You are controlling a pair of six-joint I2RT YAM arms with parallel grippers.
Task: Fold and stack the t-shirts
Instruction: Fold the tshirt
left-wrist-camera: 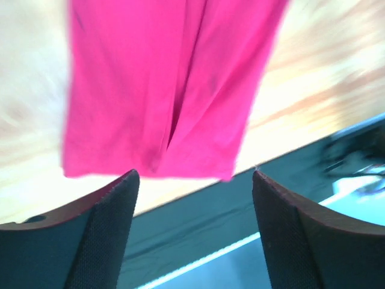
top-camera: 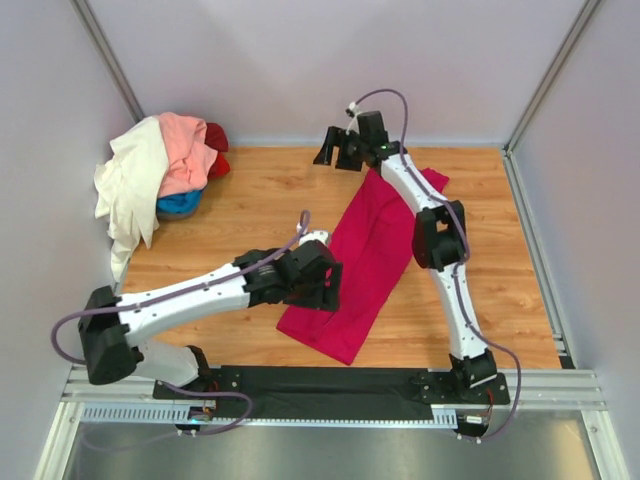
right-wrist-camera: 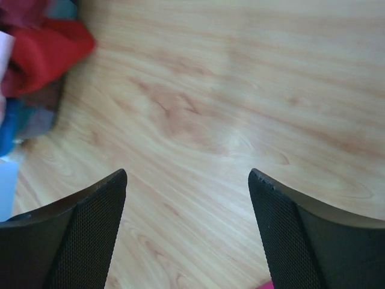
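A large magenta-pink t-shirt (top-camera: 362, 258) lies folded lengthwise in a long strip on the wooden table, slanting from far right to near centre. It fills the top of the left wrist view (left-wrist-camera: 168, 84). My left gripper (top-camera: 325, 283) is open and empty well above the strip's near left edge. My right gripper (top-camera: 335, 150) is open and empty over bare wood past the strip's far end. A pile of t-shirts sits at the far left: cream-white (top-camera: 130, 180), salmon pink (top-camera: 185, 150), red (top-camera: 217, 150) and blue (top-camera: 178, 203).
Grey walls close in the table on the left, back and right. A black mat (top-camera: 330, 385) and a metal rail (top-camera: 330, 415) run along the near edge. The red shirt (right-wrist-camera: 51, 48) shows at the top left of the right wrist view.
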